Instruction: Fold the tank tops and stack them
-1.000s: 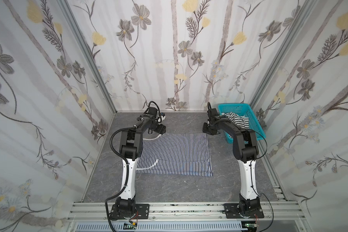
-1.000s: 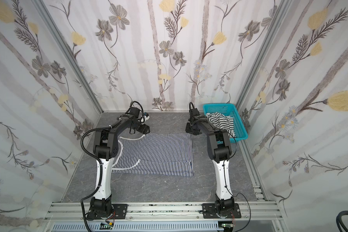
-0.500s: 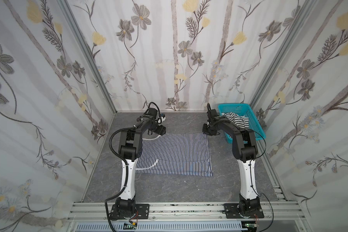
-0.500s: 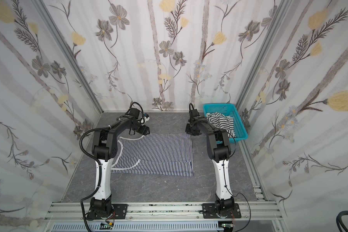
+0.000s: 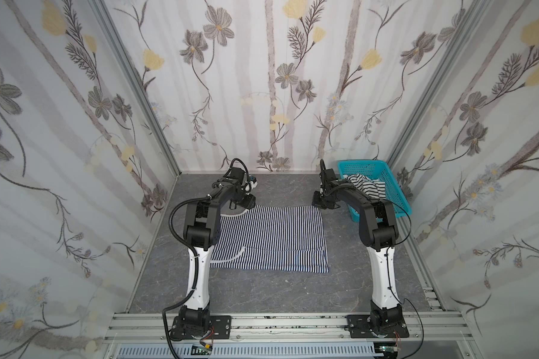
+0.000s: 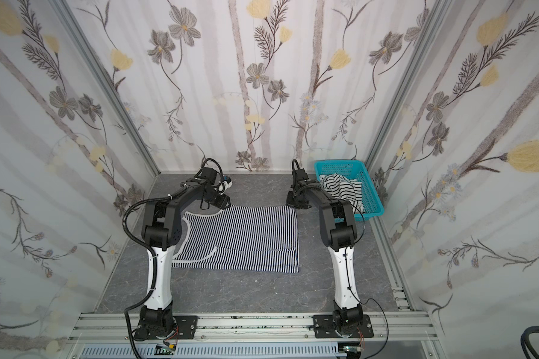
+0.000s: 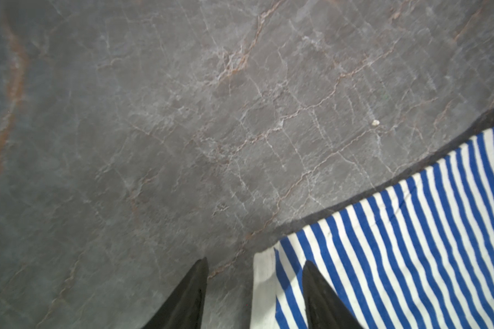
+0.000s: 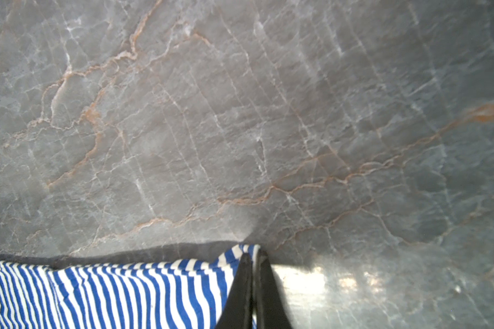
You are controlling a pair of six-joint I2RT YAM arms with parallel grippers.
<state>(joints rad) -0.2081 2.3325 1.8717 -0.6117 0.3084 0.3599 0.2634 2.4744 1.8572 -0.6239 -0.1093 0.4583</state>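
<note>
The navy-and-white tank top [image 5: 271,239] [image 6: 243,239] lay spread flat on the grey marbled table [image 5: 262,295] between the two arms. Its white-trimmed armholes lay toward the left arm and its straight hem toward the right arm. A crease ran across it near the front edge, where one layer lay over another.

At the far right corner of this top, the right tool [image 5: 319,203] [image 8: 253,256] had its fingers pressed together on the fabric. In the right wrist view the striped corner [image 8: 111,293] was pinched between the black tips and puckered up a little from the table.

At the far left corner, the left tool [image 5: 246,204] [image 7: 255,262] stood spread. One finger was over the bare table and the other over the stripes [image 7: 411,242], and the white-trimmed edge lay in the gap between them. Whether either finger touched the cloth could not be told.

The second tank top [image 5: 367,185] [image 6: 343,186] had wider black-and-white stripes. It lay crumpled inside the teal basket [image 5: 397,192] [image 6: 371,192] at the far right corner of the table, just beyond the right arm and well apart from the flat one.
</note>
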